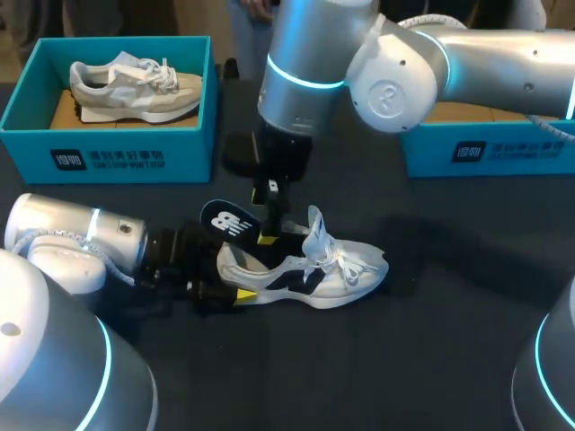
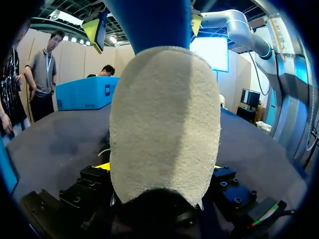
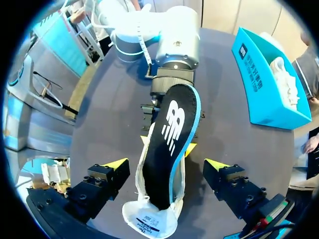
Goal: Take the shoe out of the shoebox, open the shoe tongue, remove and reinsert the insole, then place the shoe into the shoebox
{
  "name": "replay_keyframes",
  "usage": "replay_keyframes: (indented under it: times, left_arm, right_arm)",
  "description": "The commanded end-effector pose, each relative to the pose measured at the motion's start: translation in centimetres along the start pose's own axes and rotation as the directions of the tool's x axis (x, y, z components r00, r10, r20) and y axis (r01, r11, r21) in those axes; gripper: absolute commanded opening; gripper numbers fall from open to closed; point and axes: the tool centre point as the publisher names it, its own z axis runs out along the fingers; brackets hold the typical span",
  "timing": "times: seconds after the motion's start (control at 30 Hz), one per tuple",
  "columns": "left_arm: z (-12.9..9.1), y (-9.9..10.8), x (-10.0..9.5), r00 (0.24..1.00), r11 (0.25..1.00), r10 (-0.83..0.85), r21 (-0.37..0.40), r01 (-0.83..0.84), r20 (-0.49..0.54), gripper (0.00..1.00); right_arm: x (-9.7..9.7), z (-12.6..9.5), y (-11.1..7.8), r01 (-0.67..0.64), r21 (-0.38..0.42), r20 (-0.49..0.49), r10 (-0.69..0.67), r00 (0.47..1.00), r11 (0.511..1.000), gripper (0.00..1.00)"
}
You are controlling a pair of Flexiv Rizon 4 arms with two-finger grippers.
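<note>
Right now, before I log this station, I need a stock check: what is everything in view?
left shoebox: one, teal, table's far left.
grey shoe: one, grey and white, inside the left shoebox.
right shoebox: one, teal, far right, partly hidden by the right arm.
white shoe: one, white with black, mid-table.
insole: one, black with a blue edge, sticking out at the white shoe's heel.
table: one, dark.
left end effector: one, shut on the white shoe's heel.
right end effector: one, open, astride the insole.
</note>
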Motion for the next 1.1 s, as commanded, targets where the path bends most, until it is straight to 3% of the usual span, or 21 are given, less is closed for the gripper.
replay_keyframes:
  times: [0.03, 0.13, 0.27, 0.67, 1.1]
  left_arm:
    - [0.6, 0.3, 0.0, 1.000, 1.000, -0.001, -0.004, 0.001, -0.001, 0.00]
    - [0.6, 0.3, 0.0, 1.000, 1.000, -0.001, -0.004, 0.001, -0.001, 0.00]
    - [0.6, 0.3, 0.0, 1.000, 1.000, -0.001, -0.004, 0.001, -0.001, 0.00]
    - [0.6, 0.3, 0.0, 1.000, 1.000, -0.001, -0.004, 0.001, -0.001, 0.00]
    - [0.6, 0.3, 0.0, 1.000, 1.000, -0.001, -0.004, 0.001, -0.001, 0.00]
  right_arm:
    - [0.0, 0.0, 0.0, -0.001, 0.001, 0.001, 0.001, 1.000, 1.000, 1.00]
    - [0.0, 0.0, 0.0, -0.001, 0.001, 0.001, 0.001, 1.000, 1.000, 1.00]
    - [0.0, -0.3, 0.4, -0.093, -0.099, -0.056, 0.088, 0.995, 0.991, 1.00]
    - [0.1, -0.9, 0.6, -0.265, -0.230, -0.188, 0.225, 0.956, 0.936, 1.00]
    - [0.7, 0.1, 0.5, -0.336, -0.322, -0.286, 0.248, 0.926, 0.885, 1.00]
